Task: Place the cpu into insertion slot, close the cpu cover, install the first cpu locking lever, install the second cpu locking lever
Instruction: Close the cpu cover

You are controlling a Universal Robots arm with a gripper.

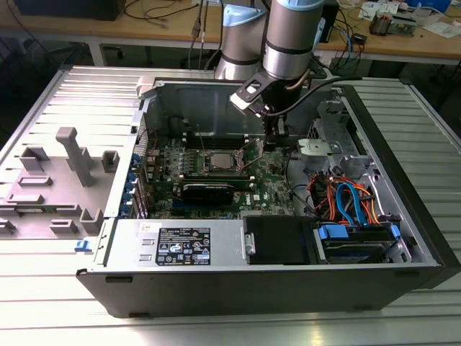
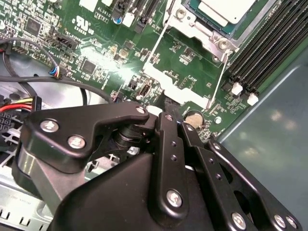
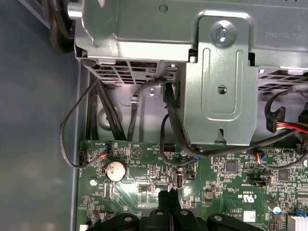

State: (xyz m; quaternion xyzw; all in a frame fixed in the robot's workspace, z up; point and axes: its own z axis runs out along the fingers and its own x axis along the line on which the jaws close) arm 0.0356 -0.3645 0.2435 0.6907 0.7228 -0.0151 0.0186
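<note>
Inside the open computer case (image 1: pixel 252 288) on the ribbed metal worktop (image 1: pixel 216 333), a power supply (image 1: pixel 191 244) and a bundle of blue and orange cables (image 1: pixel 347 202) crowd the near side. Grey plastic fixtures (image 1: pixel 72 155) stand on the exterior view's left. A metal bracket (image 3: pixel 221 82) with black cables (image 3: pixel 171 110) draped under it rises close beside the tool (image 1: pixel 271 148). The tool hangs low over the motherboard (image 1: pixel 270 180), its black fingers (image 3: pixel 167 199) pressed together with nothing between them, near a coin battery (image 3: pixel 115 169). The cpu (image 2: pixel 226 9) sits in the insertion slot (image 1: pixel 218 163), apart from the tool, beside the long memory slots (image 2: pixel 264 53). The cpu cover (image 2: pixel 204 36) stands open as a silvery frame reaching away from the chip to beside the fingers, and two thin wire levers (image 2: pixel 217 79) run past it. I cannot tell whether they are latched. The second wrist view cuts off most of the socket.
</note>
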